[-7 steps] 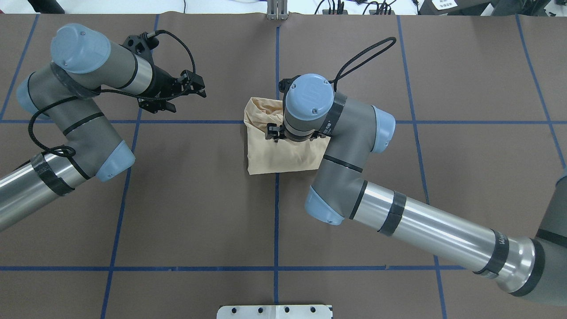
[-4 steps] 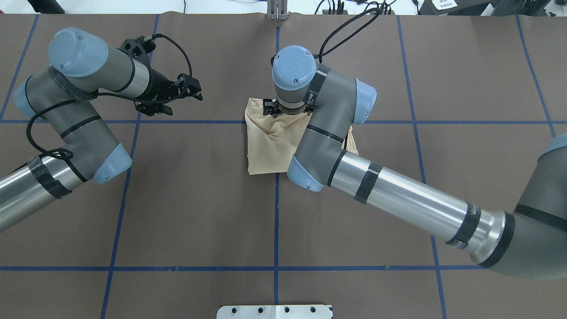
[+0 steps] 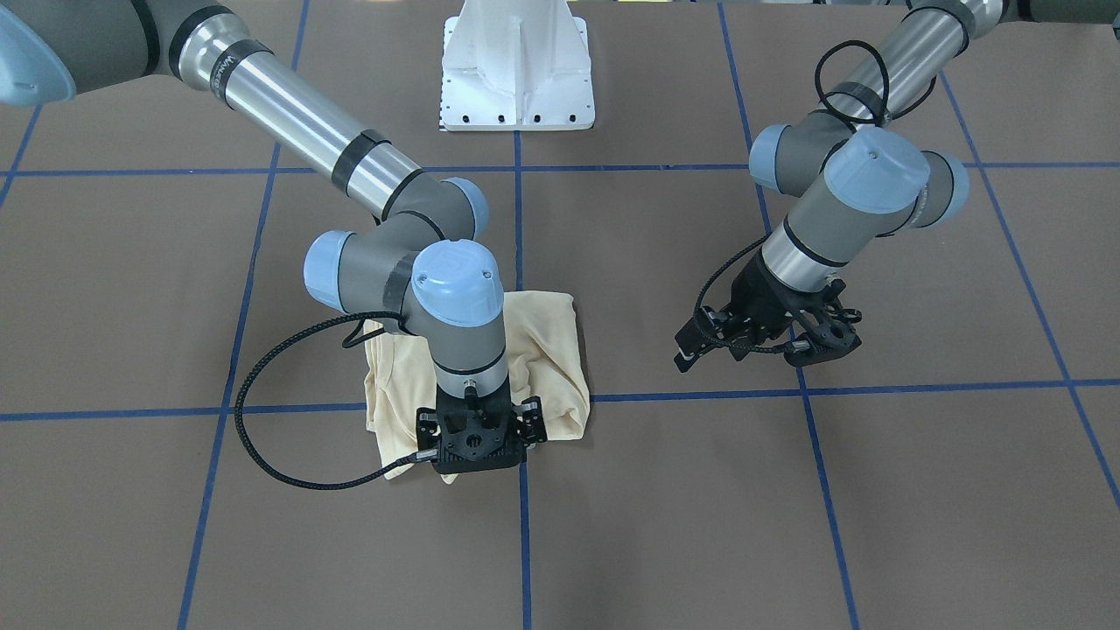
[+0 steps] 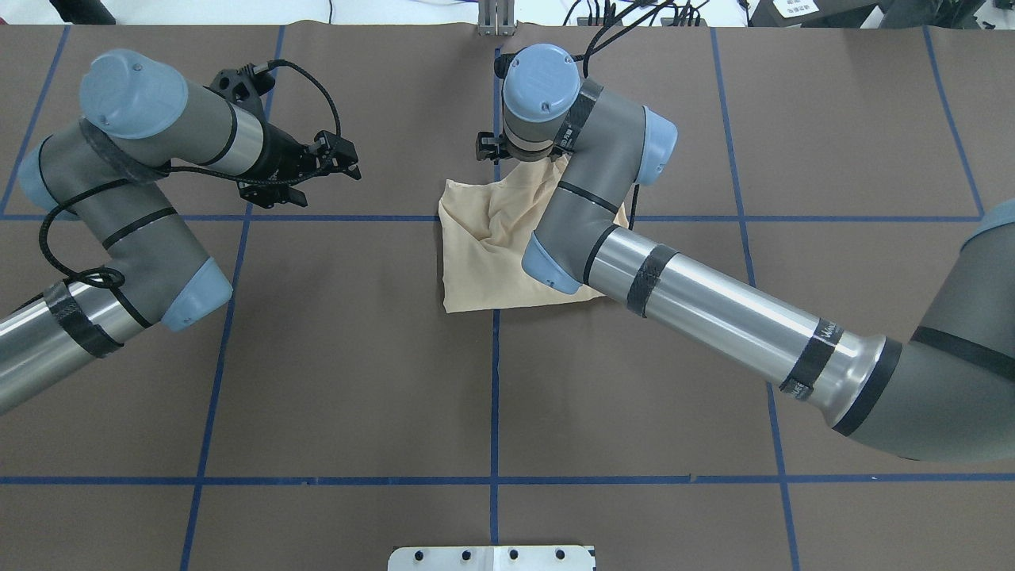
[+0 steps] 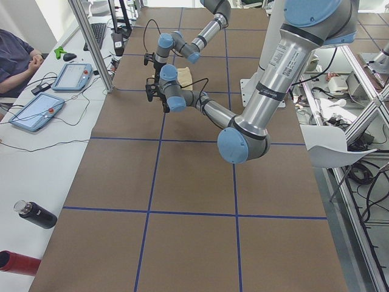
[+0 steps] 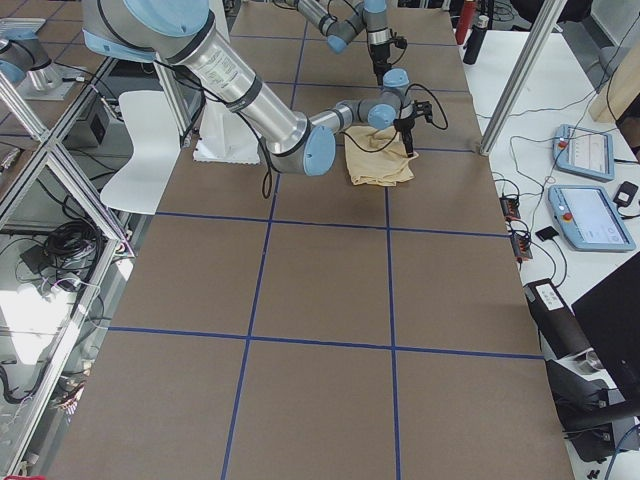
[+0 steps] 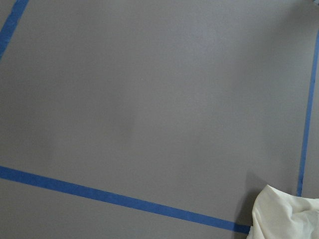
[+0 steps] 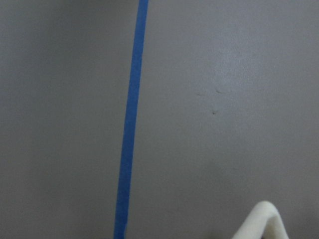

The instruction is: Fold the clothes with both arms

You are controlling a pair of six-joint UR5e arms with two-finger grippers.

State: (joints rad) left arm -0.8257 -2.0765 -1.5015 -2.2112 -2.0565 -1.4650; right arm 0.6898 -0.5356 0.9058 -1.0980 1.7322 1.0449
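Observation:
The cream-yellow shirt (image 4: 484,254) lies as a folded, rumpled bundle at the table's middle; it also shows in the front view (image 3: 560,341). No print shows. My right gripper (image 3: 478,455) points down at the shirt's far edge, its fingers hidden under the wrist. A flap of cloth (image 4: 547,170) is drawn up toward it, and a cloth fold (image 8: 261,221) peaks at the bottom of the right wrist view, but the gripper is open. My left gripper (image 4: 349,161) hangs open and empty above bare table, left of the shirt, which is at its view's corner (image 7: 284,214).
The white base pedestal (image 3: 516,79) stands at the robot's side of the table. Blue tape lines (image 4: 495,381) grid the brown surface. Tablets (image 5: 73,76) and a dark bottle (image 5: 35,214) lie on the side bench, with a metal post (image 5: 91,45) beside it.
My right gripper has moved from the shirt's middle to its far edge, dragging a flap of cloth with it. The left gripper has barely shifted.

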